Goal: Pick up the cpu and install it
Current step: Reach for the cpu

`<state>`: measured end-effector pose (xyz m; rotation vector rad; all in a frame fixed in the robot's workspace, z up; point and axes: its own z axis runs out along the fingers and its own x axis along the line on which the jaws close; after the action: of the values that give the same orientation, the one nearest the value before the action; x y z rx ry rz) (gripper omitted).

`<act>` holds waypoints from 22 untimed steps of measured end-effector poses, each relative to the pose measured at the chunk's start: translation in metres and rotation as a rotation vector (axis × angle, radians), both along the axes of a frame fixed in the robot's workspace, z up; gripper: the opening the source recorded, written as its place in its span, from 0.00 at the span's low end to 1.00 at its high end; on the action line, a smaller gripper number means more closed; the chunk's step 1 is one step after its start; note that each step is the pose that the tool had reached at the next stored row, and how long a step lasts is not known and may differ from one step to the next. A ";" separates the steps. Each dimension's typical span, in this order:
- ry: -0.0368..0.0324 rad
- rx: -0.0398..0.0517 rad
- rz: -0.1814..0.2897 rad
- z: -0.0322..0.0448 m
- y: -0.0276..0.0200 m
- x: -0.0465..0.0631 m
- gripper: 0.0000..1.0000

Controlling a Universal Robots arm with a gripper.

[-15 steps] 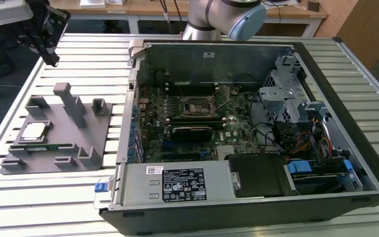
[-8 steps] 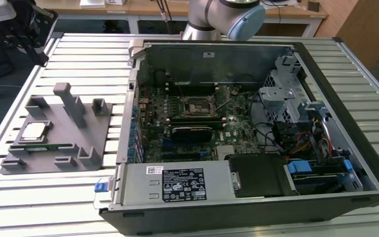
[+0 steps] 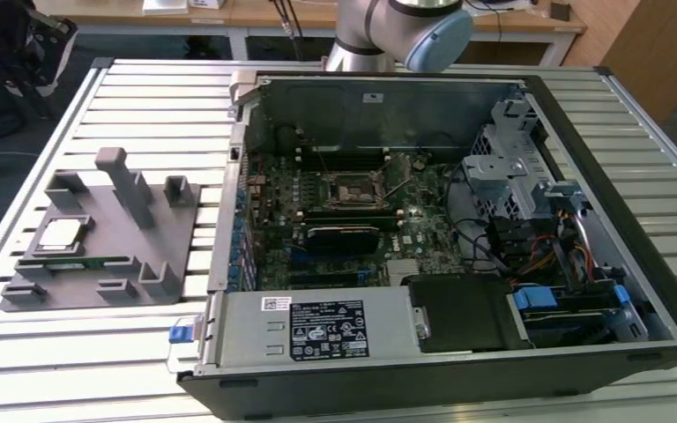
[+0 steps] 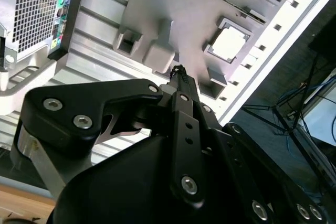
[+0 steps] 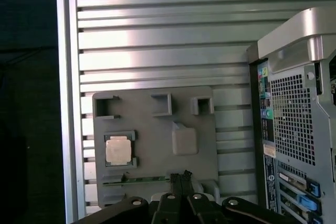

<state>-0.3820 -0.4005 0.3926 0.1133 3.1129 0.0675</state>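
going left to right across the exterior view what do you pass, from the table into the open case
From the exterior view's left: cpu on the grey holder → blue latch at the case edge → black motherboard socket → silver drive cage. The green memory stick overlaps the cpu sideways, so it is left out.

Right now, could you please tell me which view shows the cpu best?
The first wrist view: the cpu lies face-on in its grey tray, unobstructed. The second wrist view shows it at a slant, glaring; the exterior view, distant and oblique.
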 end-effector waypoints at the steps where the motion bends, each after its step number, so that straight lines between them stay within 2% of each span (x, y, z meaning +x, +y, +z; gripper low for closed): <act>1: -0.0002 0.0001 0.001 -0.0002 -0.0004 -0.004 0.11; 7: -0.0002 0.0001 0.002 -0.0026 -0.0045 -0.023 0.11; 11: 0.0003 0.0000 0.003 -0.0080 -0.0065 -0.035 0.11; 15: 0.0003 0.0001 0.004 -0.0115 -0.0066 -0.053 0.11; 22: 0.0002 0.0001 0.004 -0.0134 -0.0066 -0.077 0.11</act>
<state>-0.4592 -0.4071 0.3792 0.1076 3.1134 0.0678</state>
